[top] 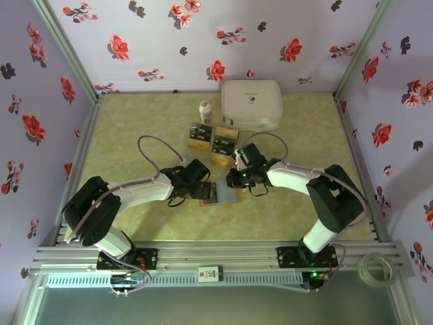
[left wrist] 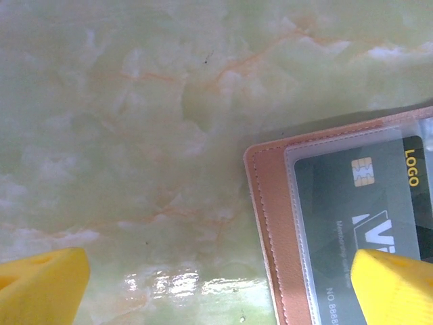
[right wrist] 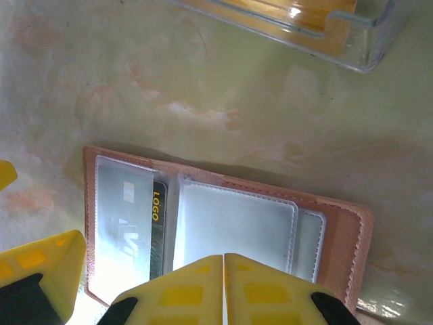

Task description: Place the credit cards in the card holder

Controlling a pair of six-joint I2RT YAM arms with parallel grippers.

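The right gripper (right wrist: 224, 288) has its jaws pressed together on nothing, above the open holder (right wrist: 342, 233) lying flat on the table (right wrist: 135, 81), while the left gripper (left wrist: 216, 291) stands wide, one finger over the holder's corner. A black card (left wrist: 352, 210) with a chip and "LOGO" in gold sits inside it behind clear plastic. The top view adds more cards (top: 223, 143) standing beyond, near a white case (top: 252, 103) and bottle (top: 204, 110)

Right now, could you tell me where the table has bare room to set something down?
Bare: back-left, between the left wall and the white bottle; far right, beside the white case. Crowded: the centre, with cards, card holder, left gripper and right gripper.
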